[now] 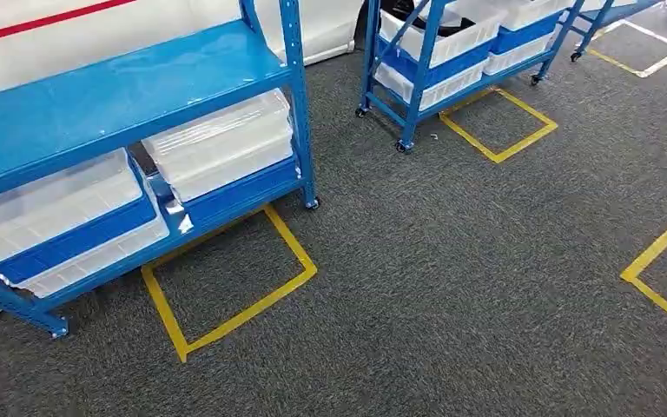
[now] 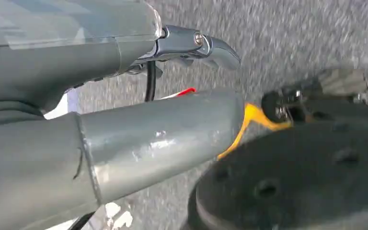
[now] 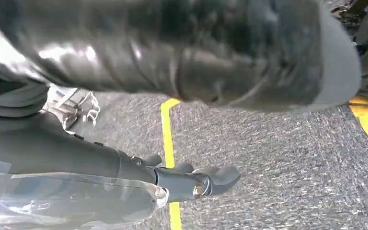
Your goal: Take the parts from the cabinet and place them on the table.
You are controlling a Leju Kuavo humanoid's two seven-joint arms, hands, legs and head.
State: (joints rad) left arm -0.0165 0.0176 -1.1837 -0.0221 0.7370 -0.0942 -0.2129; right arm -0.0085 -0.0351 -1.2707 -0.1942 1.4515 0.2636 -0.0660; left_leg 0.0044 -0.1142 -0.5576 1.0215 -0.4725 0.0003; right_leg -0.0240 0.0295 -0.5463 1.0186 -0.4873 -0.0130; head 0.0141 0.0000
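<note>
Nearby, blue cabinet (image 1: 122, 95) holds clear bins (image 1: 221, 143); yellow floor square (image 1: 226, 278) just beside it; left hand (image 2: 124, 120), right hand (image 3: 172, 177) hang over carpet, grasp state unclear

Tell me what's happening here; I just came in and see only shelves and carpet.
Nothing is being handled yet. The head view looks down at a blue metal shelving rack holding clear and blue plastic bins, beside yellow tape squares on the grey carpet. The left hand and right hand hang over the carpet, each holding nothing, fingers curled. No part has been taken.
</note>
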